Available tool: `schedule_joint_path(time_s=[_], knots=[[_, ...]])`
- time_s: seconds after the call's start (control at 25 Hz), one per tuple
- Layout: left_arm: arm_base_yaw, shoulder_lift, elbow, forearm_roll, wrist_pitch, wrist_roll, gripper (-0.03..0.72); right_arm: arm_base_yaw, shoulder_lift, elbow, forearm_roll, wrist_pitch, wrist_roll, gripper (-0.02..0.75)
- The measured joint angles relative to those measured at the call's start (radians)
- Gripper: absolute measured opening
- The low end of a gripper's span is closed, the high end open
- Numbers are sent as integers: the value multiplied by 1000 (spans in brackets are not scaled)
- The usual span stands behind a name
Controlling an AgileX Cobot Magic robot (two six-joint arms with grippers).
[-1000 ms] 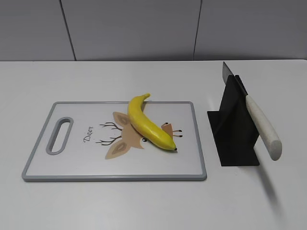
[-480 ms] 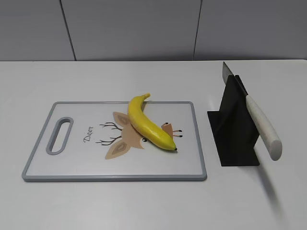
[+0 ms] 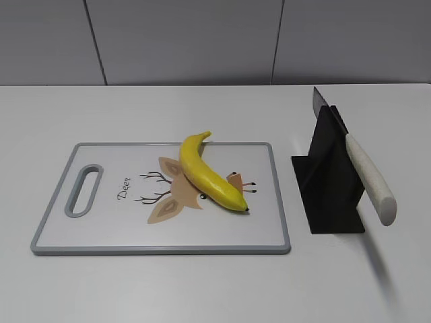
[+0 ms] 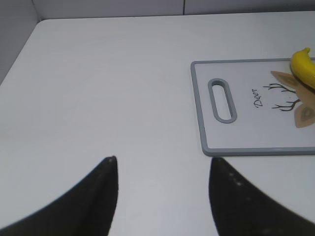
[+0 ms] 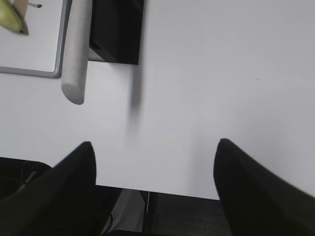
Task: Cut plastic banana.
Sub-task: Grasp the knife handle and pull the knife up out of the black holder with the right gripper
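Yellow banana (image 3: pixel 210 174) lies whole mid-desk; knife (image 3: pixel 367 176) racked near right edge; both grippers (image 4: pixel 162 169) (image 5: pixel 155 150) gape, empty. Nothing cut.

The exterior view looks down at a slant from the near side across the white table (image 3: pixel 202 289) toward the far wall, taking in the whole cutting board (image 3: pixel 161 242) and the black knife stand (image 3: pixel 330 195) to its right. The left wrist view looks from low over the near-left table, sharing the board's handle end (image 4: pixel 222 100) and a banana (image 4: pixel 305 66) tip. The right wrist view faces down past the near table edge, sharing the knife handle (image 5: pixel 76 54), stand and board corner.
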Motion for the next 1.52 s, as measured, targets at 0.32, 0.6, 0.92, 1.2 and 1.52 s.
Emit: schedule_joint_path(time_s=[0.32, 0.6, 0.92, 1.2, 1.52], knots=[[0, 0, 0, 0, 0, 0, 573, 145, 233, -136, 15, -1, 22, 575], [0, 0, 0, 0, 0, 0, 573, 266, 441, -192, 14, -3, 74, 575], [0, 0, 0, 0, 0, 0, 573, 340, 633, -193, -39, -3, 170, 575], [0, 0, 0, 0, 0, 0, 573, 340, 759, -194, -41, -17, 199, 575], [0, 0, 0, 0, 0, 0, 573, 340, 802, -194, -72, -48, 244, 522]])
